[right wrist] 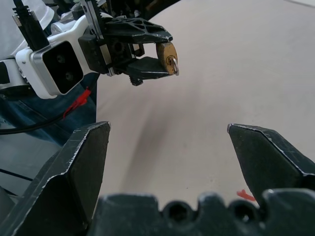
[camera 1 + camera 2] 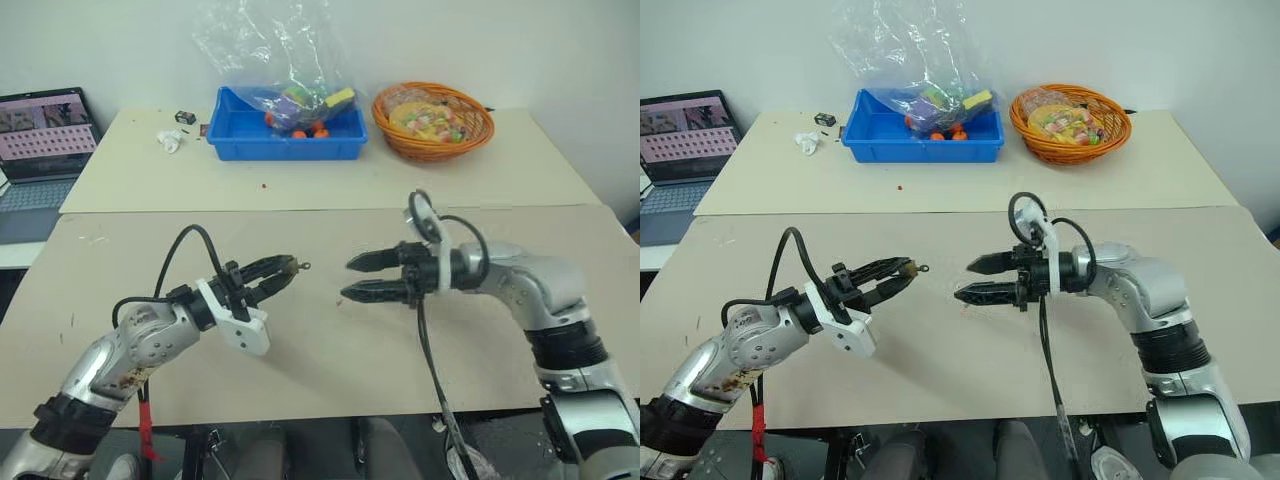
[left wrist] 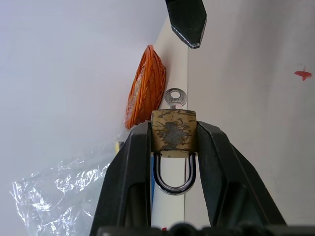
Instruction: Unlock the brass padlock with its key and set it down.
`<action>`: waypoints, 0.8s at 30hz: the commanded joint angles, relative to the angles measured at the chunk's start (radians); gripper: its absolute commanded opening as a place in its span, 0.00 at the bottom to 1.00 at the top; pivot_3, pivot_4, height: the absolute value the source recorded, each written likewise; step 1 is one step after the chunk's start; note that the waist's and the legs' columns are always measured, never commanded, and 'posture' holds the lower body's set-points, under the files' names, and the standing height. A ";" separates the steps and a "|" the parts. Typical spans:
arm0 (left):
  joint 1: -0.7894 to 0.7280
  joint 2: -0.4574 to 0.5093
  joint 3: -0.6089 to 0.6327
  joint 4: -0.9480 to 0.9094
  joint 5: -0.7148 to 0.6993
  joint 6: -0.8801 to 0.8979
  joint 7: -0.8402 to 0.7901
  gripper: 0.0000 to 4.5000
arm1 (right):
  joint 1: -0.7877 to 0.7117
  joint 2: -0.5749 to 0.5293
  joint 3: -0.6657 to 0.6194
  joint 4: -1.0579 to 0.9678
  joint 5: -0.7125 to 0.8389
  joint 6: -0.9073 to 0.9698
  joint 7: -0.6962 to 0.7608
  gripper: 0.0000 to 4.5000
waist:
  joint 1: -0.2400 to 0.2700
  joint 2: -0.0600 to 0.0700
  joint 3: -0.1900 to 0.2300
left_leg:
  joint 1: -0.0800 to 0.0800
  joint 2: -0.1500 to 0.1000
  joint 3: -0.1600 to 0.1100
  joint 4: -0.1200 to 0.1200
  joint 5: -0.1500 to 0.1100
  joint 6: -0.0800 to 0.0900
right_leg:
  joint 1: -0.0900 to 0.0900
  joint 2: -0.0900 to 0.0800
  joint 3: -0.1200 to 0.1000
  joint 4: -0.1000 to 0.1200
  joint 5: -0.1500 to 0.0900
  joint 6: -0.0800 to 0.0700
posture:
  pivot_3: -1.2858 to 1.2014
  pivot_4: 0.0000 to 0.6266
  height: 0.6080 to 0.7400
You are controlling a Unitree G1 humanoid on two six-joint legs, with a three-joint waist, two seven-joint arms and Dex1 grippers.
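We see the left gripper [image 2: 283, 272] at about 8 o'clock over the table [image 2: 330, 360], its jaws pinching the brass padlock [image 3: 173, 132] by the sides of its body, shackle back between the fingers. The key [image 3: 175, 98] sticks out of the padlock's far end, toward 3 o'clock. Facing it from 4 o'clock, the right gripper [image 2: 355, 278] hangs nearby with jaws spread wide, touching nothing
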 commanded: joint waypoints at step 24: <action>-0.028 -0.058 0.034 0.013 -0.050 -0.051 -0.087 0.18 | -0.121 0.161 0.052 0.029 -0.168 -0.053 -0.037 0.76 | -0.001 0.000 0.000 | 0.000 -0.001 -0.001 0.000 0.000 0.000 | 0.000 0.000 -0.002 0.001 0.001 0.000 | 0.52 0.24 0.96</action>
